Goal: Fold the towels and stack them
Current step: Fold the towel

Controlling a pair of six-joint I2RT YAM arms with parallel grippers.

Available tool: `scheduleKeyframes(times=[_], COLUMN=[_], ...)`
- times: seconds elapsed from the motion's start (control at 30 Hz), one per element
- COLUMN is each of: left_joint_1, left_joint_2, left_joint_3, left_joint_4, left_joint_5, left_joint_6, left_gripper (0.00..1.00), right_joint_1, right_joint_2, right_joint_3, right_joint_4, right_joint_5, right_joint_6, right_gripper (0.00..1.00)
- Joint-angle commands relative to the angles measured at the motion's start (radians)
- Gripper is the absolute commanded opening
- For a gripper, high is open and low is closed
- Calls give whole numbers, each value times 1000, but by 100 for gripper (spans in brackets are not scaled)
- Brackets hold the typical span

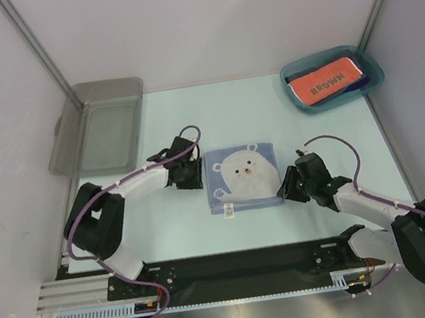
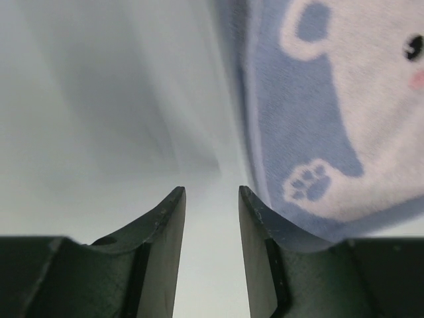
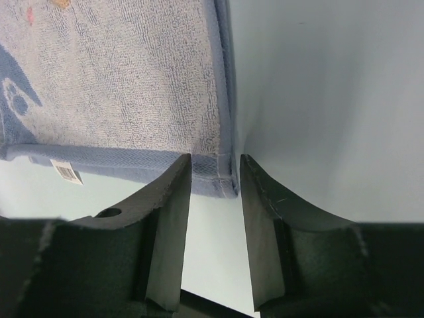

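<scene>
A folded pale-blue towel point(image 1: 242, 177) printed with a white bear lies flat in the middle of the table. My left gripper point(image 1: 198, 174) sits low at its left edge, open; in the left wrist view the gripper point(image 2: 212, 192) has only bare table between its fingers and the towel point(image 2: 344, 112) just to the right. My right gripper point(image 1: 286, 187) is at the towel's near right corner, open. In the right wrist view that corner point(image 3: 224, 175) lies just beyond the gap of the gripper point(image 3: 215, 162), not pinched. An orange-red "BROWN" towel point(image 1: 326, 80) lies in the teal bin point(image 1: 300, 100).
A grey plastic bin point(image 1: 102, 131) stands at the back left, tilted against the left wall. The teal bin is at the back right, with a dark cloth edge point(image 1: 362, 84) under the orange towel. White walls close in the table on three sides.
</scene>
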Motion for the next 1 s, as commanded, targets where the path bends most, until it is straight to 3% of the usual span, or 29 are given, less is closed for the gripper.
scheduleKeyframes(times=[0.0, 0.17, 0.33, 0.6, 0.83, 0.97], left_joint_1=[-53, -117, -137, -140, -140, -140], left_joint_2=[-124, -173, -173, -152, -172, -166], left_joint_3=[-34, -162, -214, -237, -222, -208], left_joint_4=[13, 139, 160, 171, 160, 153], left_joint_5=[99, 169, 121, 109, 118, 124], left_joint_6=[-70, -179, -236, -256, -257, -256], left_gripper=[43, 45, 45, 42, 42, 31], right_joint_1=[3, 3, 5, 6, 5, 5], right_joint_2=[-41, -32, -27, -27, -33, -39], right_joint_3=[6, -8, -42, -51, -56, -54], right_joint_4=[-43, -26, 11, 17, 6, 6], right_joint_5=[39, 14, 7, 5, 10, 7], right_joint_6=[24, 17, 15, 9, 0, -7], right_gripper=[40, 37, 34, 30, 18, 13])
